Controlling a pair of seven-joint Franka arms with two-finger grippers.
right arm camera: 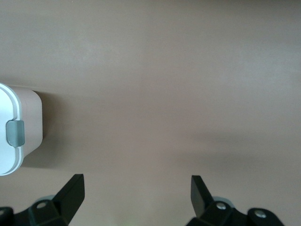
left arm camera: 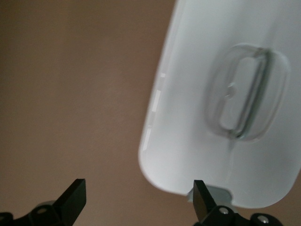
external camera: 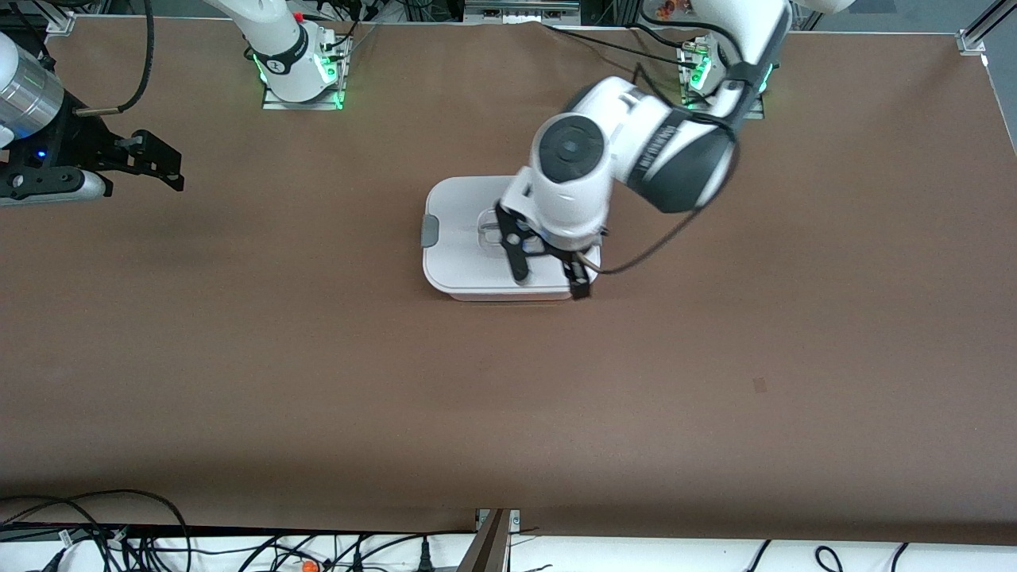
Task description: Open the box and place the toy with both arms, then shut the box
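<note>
The box [external camera: 465, 254] stands shut at the middle of the table, its white lid on and a grey latch [external camera: 430, 230] on the side toward the right arm's end. My left gripper [external camera: 550, 280] is open over the lid's corner nearest the front camera, toward the left arm's end. In the left wrist view, the lid [left arm camera: 197, 117], its clear recessed handle [left arm camera: 247, 92] and a latch [left arm camera: 214, 193] by one fingertip show above my left gripper [left arm camera: 138, 195]. My right gripper [external camera: 168, 168] is open and empty at the right arm's end of the table. The right wrist view [right arm camera: 137, 193] shows the box [right arm camera: 28, 122] well apart. The toy is out of view.
The brown table mat [external camera: 508, 397] spreads wide around the box. The arm bases [external camera: 302, 75] stand along the edge farthest from the front camera. Cables [external camera: 119, 540] lie past the mat's edge nearest the camera.
</note>
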